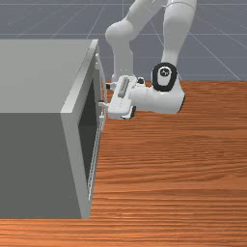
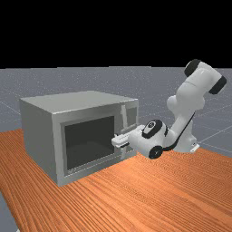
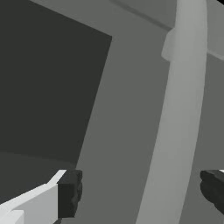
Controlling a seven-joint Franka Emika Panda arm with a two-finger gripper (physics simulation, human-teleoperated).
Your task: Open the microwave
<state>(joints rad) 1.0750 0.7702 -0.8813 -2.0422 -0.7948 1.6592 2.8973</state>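
I'm flanking the curved pale-grey handle (image 3: 181, 109) with my white two-finger gripper (image 1: 104, 95), fingers (image 3: 70, 192) standing wide apart, gripping nothing; the boxy grey microwave (image 1: 36, 77) is sitting at the front view's left.

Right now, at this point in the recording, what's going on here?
A robot arm is at the front of a microwave, apparently about to open it. Its gripper is open around the long upright handle, one finger on each side and neither pressed against it, so nothing is gripped. The door is shut. The next step is probably to close on the handle and pull.
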